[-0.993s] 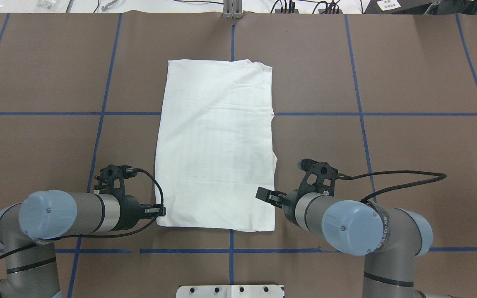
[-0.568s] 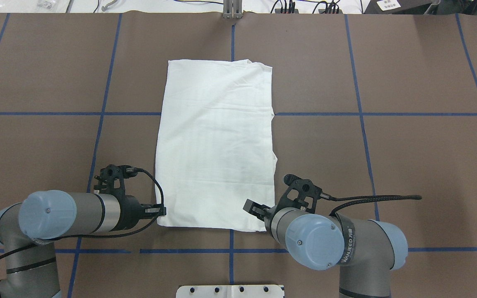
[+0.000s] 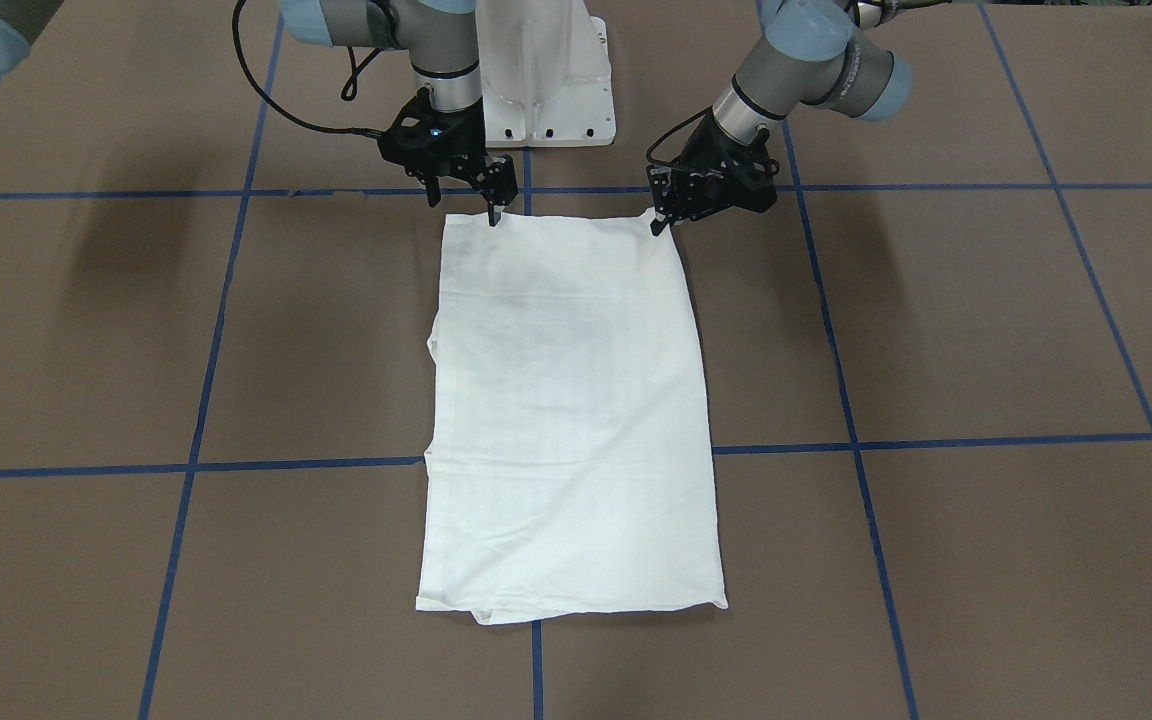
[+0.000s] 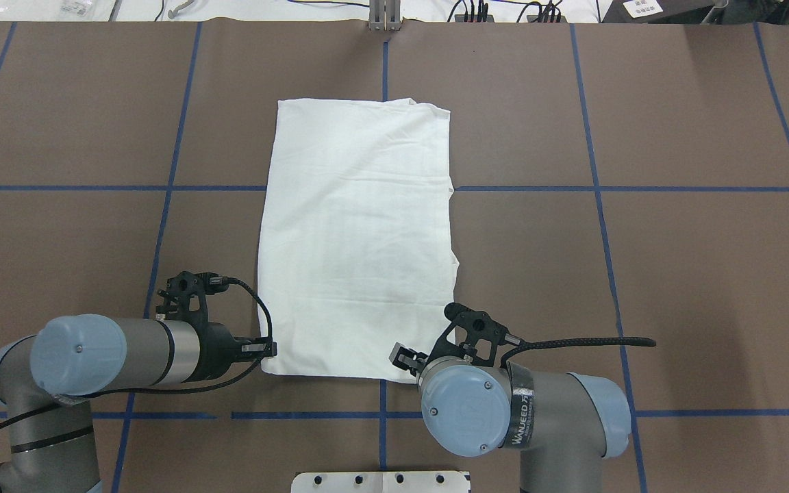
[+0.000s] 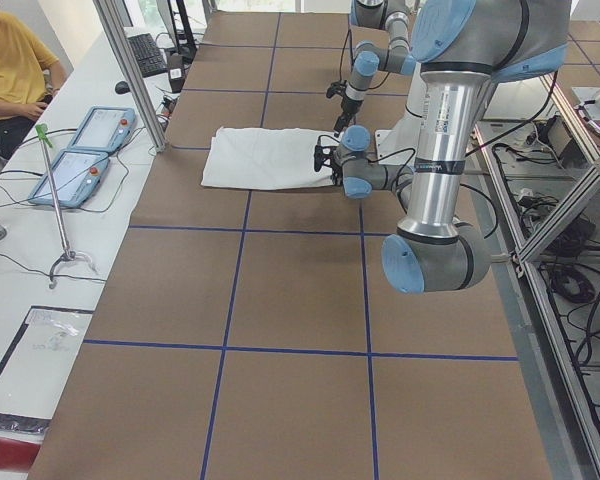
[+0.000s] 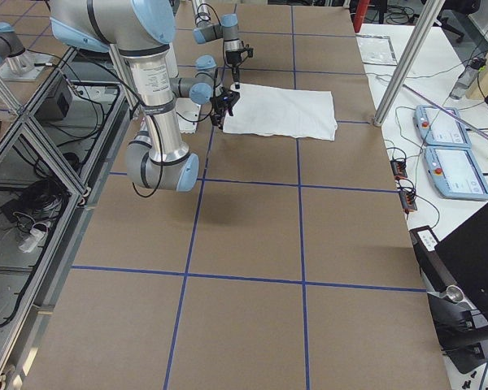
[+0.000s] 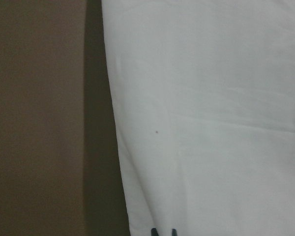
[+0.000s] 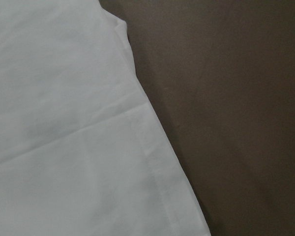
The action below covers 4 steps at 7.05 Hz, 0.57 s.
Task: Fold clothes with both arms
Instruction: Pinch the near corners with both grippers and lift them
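The white shirt (image 4: 357, 239) lies folded into a long rectangle in the middle of the table, its short ends near and far from me; no text or collar shows. My left gripper (image 4: 268, 350) sits at the shirt's near left corner (image 3: 658, 222). In the left wrist view its two fingertips (image 7: 173, 232) stand close together on the cloth, shut on it. My right gripper (image 4: 401, 356) hangs over the shirt's near edge, inward of the near right corner (image 3: 484, 210). It looks open. The right wrist view shows only cloth (image 8: 69, 147) and table.
Brown table cover with blue tape grid lines (image 4: 381, 414). The white pedestal base (image 3: 536, 70) stands just behind the shirt's near edge. A seated person (image 5: 10, 70), control pendants (image 5: 80, 150) and cables lie beyond the far table edge.
My right arm has swung left and toward the robot base, from beside the shirt's right edge to over its near edge. The left arm and the shirt have not moved.
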Tool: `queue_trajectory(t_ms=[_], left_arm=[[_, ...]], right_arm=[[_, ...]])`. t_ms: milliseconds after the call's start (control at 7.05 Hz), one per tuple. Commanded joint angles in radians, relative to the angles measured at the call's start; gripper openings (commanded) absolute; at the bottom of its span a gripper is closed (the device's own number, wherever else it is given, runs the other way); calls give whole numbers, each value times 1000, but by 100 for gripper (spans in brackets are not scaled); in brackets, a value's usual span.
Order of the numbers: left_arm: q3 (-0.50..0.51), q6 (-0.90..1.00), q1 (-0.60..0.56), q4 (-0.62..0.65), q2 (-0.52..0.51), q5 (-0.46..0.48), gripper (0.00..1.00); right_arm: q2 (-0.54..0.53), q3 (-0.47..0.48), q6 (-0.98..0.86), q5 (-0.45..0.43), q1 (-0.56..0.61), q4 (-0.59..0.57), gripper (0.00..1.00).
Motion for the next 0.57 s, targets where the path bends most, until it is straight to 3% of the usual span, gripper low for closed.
queue_trajectory(t_ms=[0,426], left_arm=[[-4,1,0,0,1,0,0],[-16,4,0,0,1,-3,0]], right_arm=[[24,-27,39,-1,0,-5,97],[73,-93,66,-4,-2,-11,96]])
